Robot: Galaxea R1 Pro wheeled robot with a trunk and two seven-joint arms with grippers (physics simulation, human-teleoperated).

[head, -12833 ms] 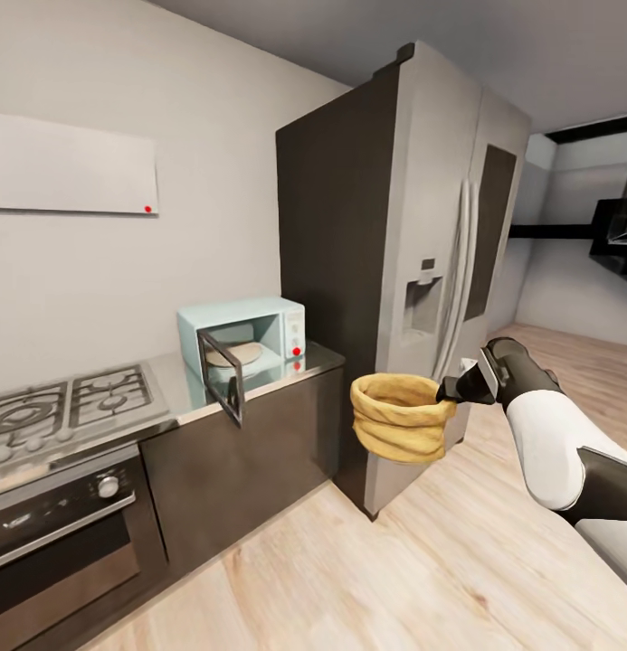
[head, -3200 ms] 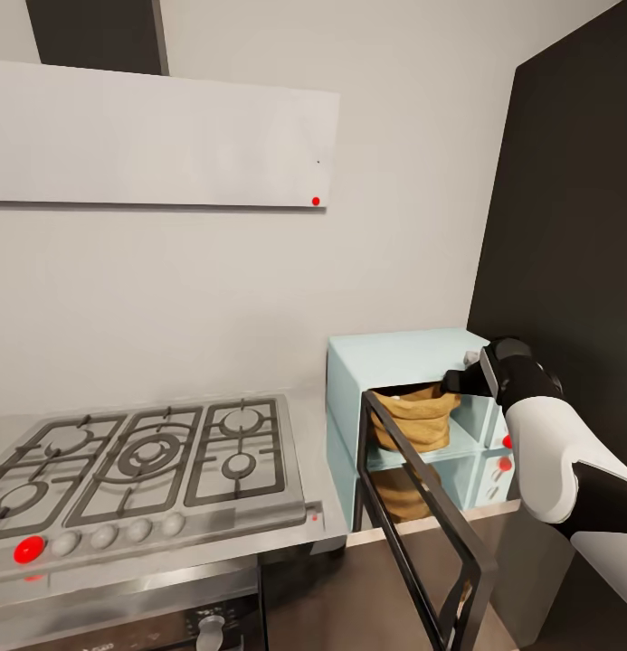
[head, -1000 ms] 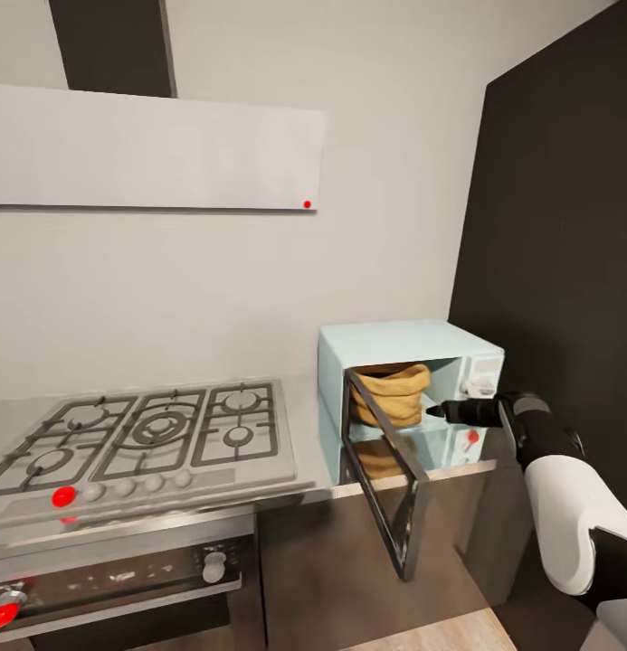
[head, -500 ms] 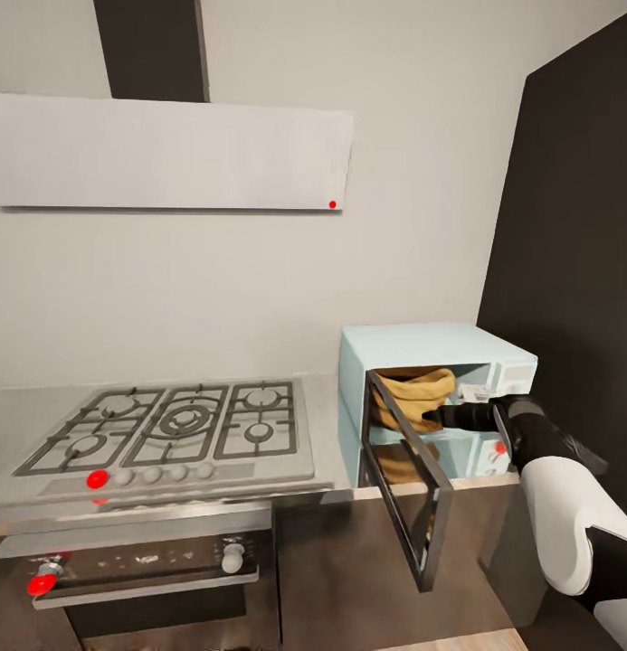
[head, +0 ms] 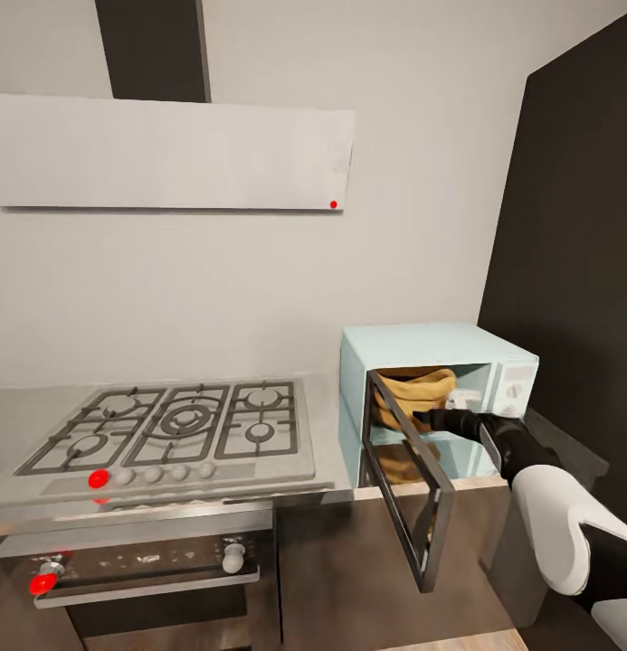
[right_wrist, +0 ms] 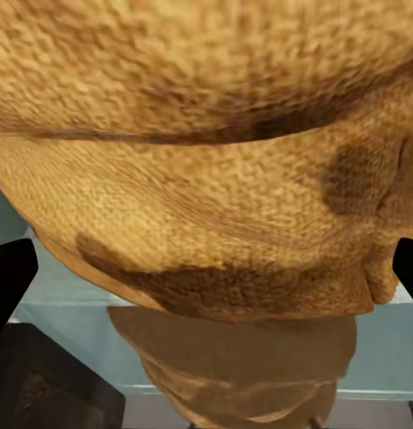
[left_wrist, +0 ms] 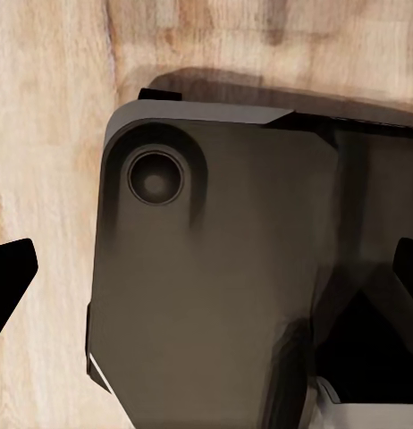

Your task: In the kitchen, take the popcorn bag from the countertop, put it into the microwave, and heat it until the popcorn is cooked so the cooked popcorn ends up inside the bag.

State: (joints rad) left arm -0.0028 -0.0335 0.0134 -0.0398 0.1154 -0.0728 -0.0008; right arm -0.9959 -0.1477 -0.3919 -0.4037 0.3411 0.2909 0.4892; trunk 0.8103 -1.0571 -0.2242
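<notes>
Right wrist view: popcorn bag (right_wrist: 206,179) seemingly free between spread jaws.

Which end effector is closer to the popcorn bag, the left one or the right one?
Right. The right end effector reaches into the open microwave, right at the popcorn bag. The left wrist view shows wooden floor and a dark robot part, no bag.

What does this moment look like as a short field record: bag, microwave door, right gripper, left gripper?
popcorn bag: inside the microwave cavity, upright
microwave: on the countertop beside the stove, door swung open
right gripper: at the cavity mouth, fingers spread wide, bag between them
left gripper: open, above the robot's dark base and wood floor
stove: left of the microwave
</notes>
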